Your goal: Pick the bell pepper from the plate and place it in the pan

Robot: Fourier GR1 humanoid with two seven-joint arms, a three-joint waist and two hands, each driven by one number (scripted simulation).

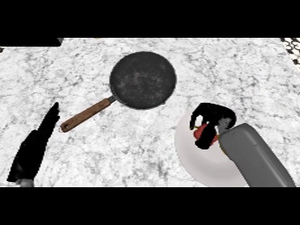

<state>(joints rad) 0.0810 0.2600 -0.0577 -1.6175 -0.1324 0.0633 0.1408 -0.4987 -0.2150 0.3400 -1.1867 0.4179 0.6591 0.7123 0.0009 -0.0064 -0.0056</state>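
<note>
I start with the marble counter (145,149), which fills my view; on it the black pan (143,80) sits toward twelve o'clock from the centre, its brown handle (86,115) running down toward eight o'clock. The white plate (201,162) lies at about four o'clock, partly under my right forearm (256,158). My left hand (35,147) shows at eight o'clock near the lower left edge, fingers straight and pointing up the counter, resting and holding nothing. My right hand (212,117) is over the near-top part of the plate, its fingers curled down around the red pepper (203,134), of which I see only slivers between the black fingers; I judge the hand has it in its grasp, though I cannot tell whether the pepper is clear of the plate or touching it. The relation that matters to me: the pan lies toward eleven o'clock from my right hand and the pepper, close by, with the pan's near rim just beyond the plate's edge. The right hand is plainly the nearer one; the left is well apart from the pepper but close to the end of the pan's handle. The pepper's long axis I cannot make out, hidden as it is. I read no brands, labels or writing anywhere.
</note>
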